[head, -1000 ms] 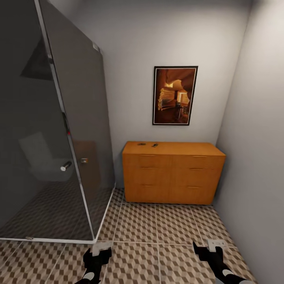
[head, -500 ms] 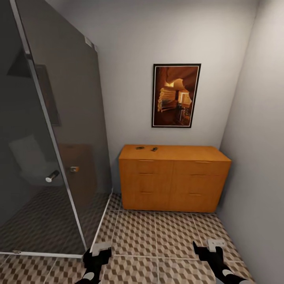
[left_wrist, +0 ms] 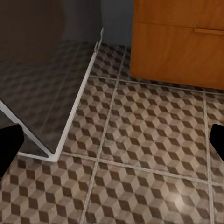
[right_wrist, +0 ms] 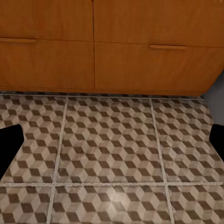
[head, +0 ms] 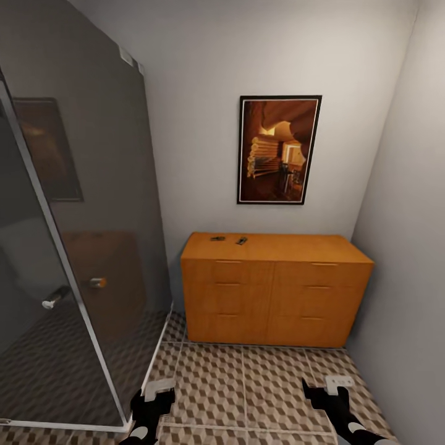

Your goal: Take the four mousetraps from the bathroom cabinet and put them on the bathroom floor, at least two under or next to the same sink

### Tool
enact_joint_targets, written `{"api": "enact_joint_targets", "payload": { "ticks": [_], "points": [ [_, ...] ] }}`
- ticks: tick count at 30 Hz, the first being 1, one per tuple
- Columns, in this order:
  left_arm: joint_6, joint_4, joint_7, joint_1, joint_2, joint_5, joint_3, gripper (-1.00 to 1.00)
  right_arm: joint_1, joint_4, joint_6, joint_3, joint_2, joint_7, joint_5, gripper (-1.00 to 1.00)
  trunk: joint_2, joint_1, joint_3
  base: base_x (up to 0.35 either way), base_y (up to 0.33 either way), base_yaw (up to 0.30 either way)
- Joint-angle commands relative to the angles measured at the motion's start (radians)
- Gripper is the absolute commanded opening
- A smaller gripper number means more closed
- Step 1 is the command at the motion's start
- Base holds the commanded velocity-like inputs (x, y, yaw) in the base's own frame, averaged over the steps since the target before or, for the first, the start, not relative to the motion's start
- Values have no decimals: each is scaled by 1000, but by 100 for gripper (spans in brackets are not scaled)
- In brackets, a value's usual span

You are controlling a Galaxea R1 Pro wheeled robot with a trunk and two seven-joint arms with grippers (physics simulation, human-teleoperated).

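The orange-brown cabinet (head: 275, 293) stands against the far wall, drawers shut. Two small dark mousetraps (head: 217, 238) (head: 241, 240) lie on its flat top near the left end. The bathroom floor (head: 247, 383) of cube-pattern tiles stretches between me and the cabinet. My left gripper (head: 156, 395) hangs low over the tiles by the shower corner, open and empty; in the left wrist view its fingertips (left_wrist: 9, 144) sit far apart. My right gripper (head: 326, 390) is also open and empty over the tiles, facing the cabinet's lower drawers (right_wrist: 112, 60). The sink is out of view.
A dark glass shower enclosure (head: 80, 247) with a metal frame and handle (head: 55, 298) fills the left side; its white base rail (left_wrist: 74, 105) runs along the floor. A grey wall (head: 408, 247) closes the right. A framed picture (head: 278, 149) hangs above the cabinet.
The whole view has shifted: the cabinet looms larger and lower, and the shower glass has slid left, so the camera has moved forward. Both grippers hold the same pose.
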Motion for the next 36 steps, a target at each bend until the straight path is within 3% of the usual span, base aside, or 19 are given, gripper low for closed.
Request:
{"api": "enact_joint_targets", "payload": {
  "ticks": [1, 28, 36],
  "points": [
    [-3, 1, 4, -1, 0, 9, -9, 100, -2, 4, -6, -9, -1, 3, 6, 100, -1, 1, -2, 328, -1, 0],
    [-6, 2, 4, -1, 2, 7, -9, 100, -2, 4, -8, -9, 1, 2, 6, 100, -1, 1, -2, 327, 0, 0],
    [-11, 11, 4, -1, 2, 6, -9, 100, -2, 4, -8, -9, 1, 2, 6, 100, -1, 1, -2, 118, 0, 0]
  ]
}}
